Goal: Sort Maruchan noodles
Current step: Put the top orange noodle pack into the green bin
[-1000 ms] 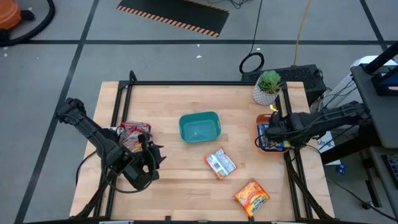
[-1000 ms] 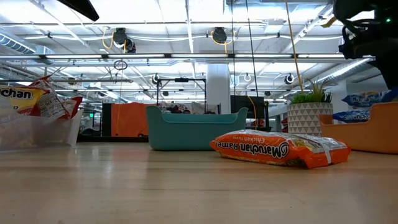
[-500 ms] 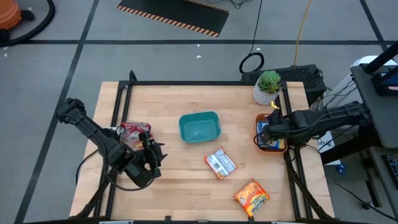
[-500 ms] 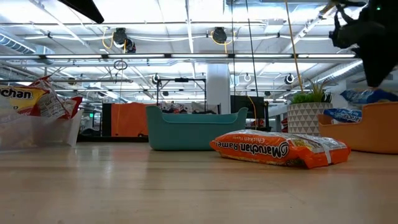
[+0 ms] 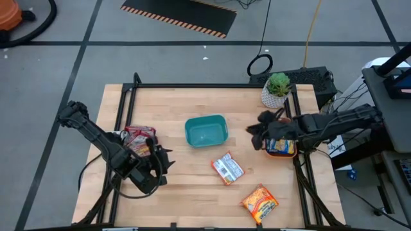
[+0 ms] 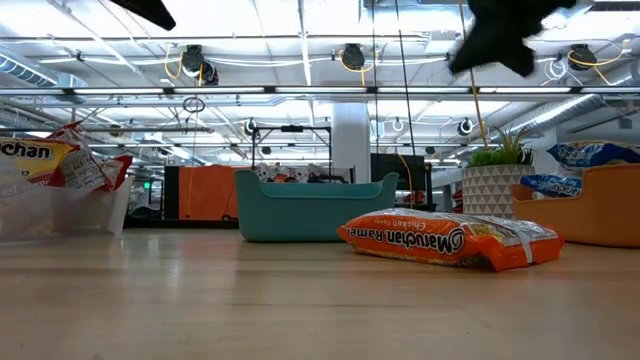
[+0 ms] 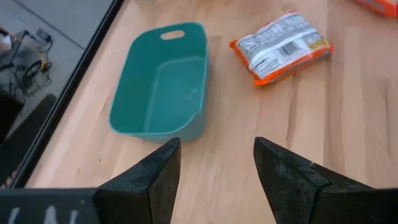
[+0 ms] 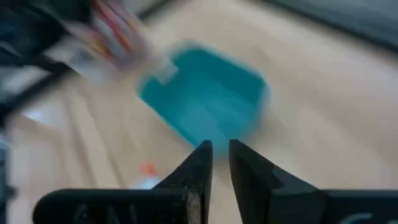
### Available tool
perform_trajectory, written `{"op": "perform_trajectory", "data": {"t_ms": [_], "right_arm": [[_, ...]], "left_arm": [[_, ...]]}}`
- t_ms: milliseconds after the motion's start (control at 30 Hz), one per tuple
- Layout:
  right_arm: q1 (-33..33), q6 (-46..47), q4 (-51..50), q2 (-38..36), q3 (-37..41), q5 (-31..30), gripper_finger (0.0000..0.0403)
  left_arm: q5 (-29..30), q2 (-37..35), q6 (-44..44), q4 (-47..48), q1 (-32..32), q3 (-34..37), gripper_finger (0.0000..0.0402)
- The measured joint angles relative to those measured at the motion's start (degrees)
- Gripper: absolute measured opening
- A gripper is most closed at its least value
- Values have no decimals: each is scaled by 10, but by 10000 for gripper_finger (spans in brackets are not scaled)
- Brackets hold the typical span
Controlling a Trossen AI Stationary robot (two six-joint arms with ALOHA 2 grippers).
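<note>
Right now the right gripper (image 5: 255,135) hangs over the table between the teal bin (image 5: 206,131) and the orange tray (image 5: 281,153), just off the tray's edge; in its wrist view its fingers (image 8: 198,167) sit nearly together w/ only a thin slit between them and nothing in it, so it's about shut and empty. The left gripper (image 5: 164,160) hovers near the table's left side, beside the clear container (image 5: 122,136) holding red and yellow Maruchan packets (image 5: 140,136); from its own wrist cam the fingers (image 7: 152,177) stand well apart, open, holding nothing, pointed toward the bin. Bin looks empty inside in that view. An orange-edged packet w/ silver back and barcode up (image 5: 227,168) lies on the wood just in front of the bin, apart from it. Another orange packet (image 5: 260,203) lies nearer the table's front edge, to the right, label up. Blue-and-yellow packets (image 5: 280,146) sit in the orange tray; in the low view two show above its rim. A potted plant (image 5: 277,89) stands at the back right, just behind the tray.
</note>
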State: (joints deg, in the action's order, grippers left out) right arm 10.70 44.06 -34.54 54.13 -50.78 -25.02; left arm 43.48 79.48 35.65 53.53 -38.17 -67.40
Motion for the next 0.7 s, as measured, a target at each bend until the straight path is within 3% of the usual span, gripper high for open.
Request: {"op": "perform_trajectory", "data": {"t_ms": [200,367,533,700], "right_arm": [[23,-205,319,9,69,-7,47],[29,-267,530,28,151,-35,47],[29,-268,568,29,169,-19,47],[30,-268,579,14,169,-5,48]], "left_arm": [[-1,0,-58,-21,-16,23,209],[-1,0,-153,-101,-21,58,209],[-15,9,-263,-221,-3,108,209],[-96,49,-346,-333,30,125,209]]}}
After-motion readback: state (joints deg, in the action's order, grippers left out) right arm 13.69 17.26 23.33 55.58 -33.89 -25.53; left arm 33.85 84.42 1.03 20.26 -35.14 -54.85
